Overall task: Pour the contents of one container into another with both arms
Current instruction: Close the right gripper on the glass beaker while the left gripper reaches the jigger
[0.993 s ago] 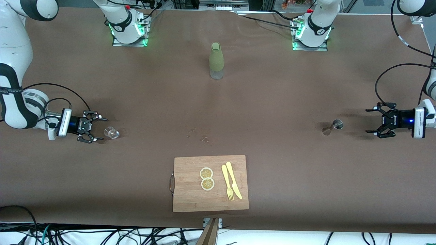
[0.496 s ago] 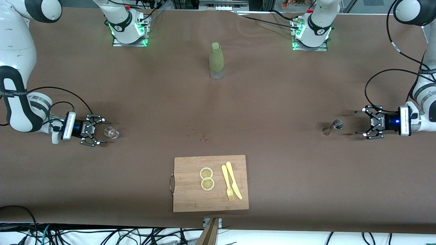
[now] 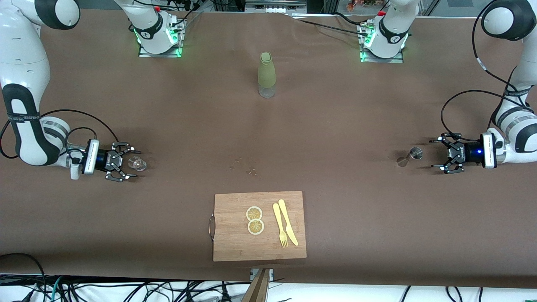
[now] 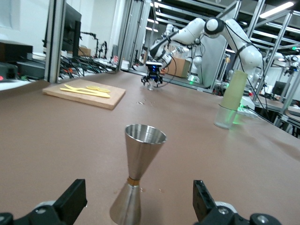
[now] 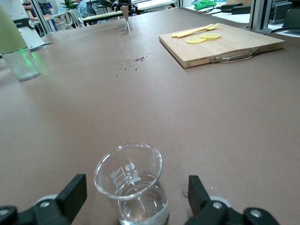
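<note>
Small glass beaker [image 3: 137, 163], holding a little clear liquid, is standing toward the right arm's end of the table; the right gripper [image 3: 126, 164] is flanking it with fingers apart, not clamped. Steel jigger [image 3: 410, 156] is standing toward the left arm's end, the left gripper [image 3: 438, 155] gaping just beside it. Both vessels look light, rigid and slippery; the glass seems fragile. Best hold: beaker mid-wall, jigger at its waist.

Bright even overhead light, soft shadows, sharp
</note>
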